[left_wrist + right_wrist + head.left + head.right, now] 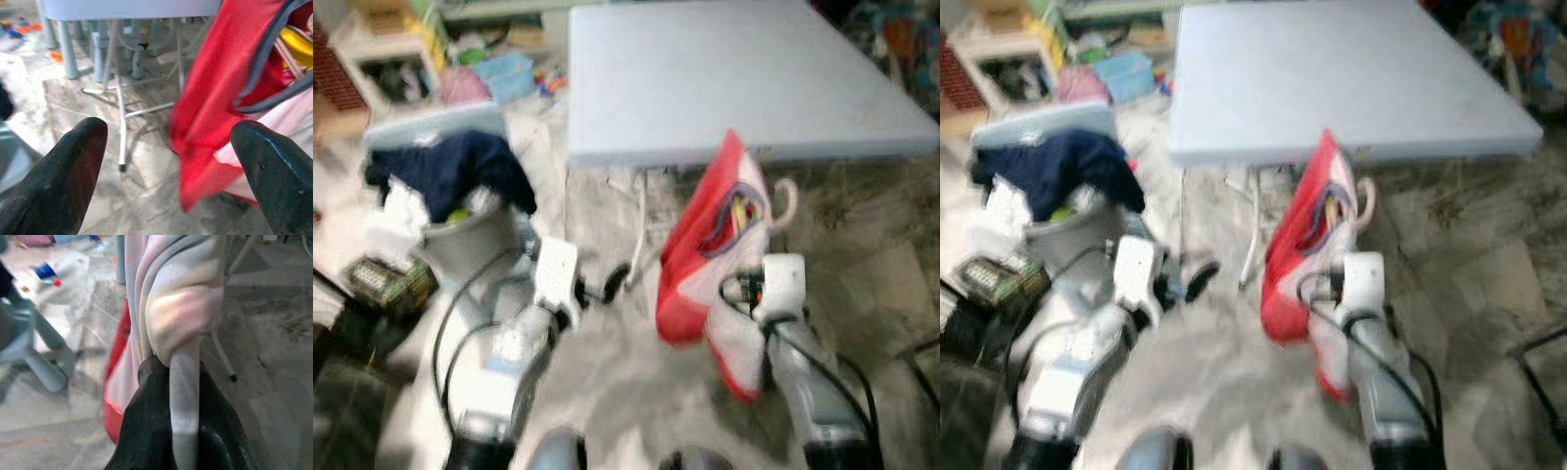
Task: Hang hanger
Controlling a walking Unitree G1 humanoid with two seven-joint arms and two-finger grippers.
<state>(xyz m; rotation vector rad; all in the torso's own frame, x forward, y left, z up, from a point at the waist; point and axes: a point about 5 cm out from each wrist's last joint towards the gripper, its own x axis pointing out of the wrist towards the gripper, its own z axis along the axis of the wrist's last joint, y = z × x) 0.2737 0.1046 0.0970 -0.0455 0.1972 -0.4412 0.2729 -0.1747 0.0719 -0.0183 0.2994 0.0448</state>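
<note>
— Where are the two head cameras looking from?
— They are looking forward and down from above, taking in both silver arms, the marble floor (607,392) and the grey folding table (734,78) ahead. Both are showing the same blurred scene, slightly offset.
— And the left wrist camera?
— It is looking low along its gripper's spread black fingers (73,171), facing the table's legs (122,112) and, close by, the red garment (215,98).
— The right one?
— It is sitting very near, looking along its closed fingers (161,421) into that same garment, which the head cameras are also sharing.
</note>
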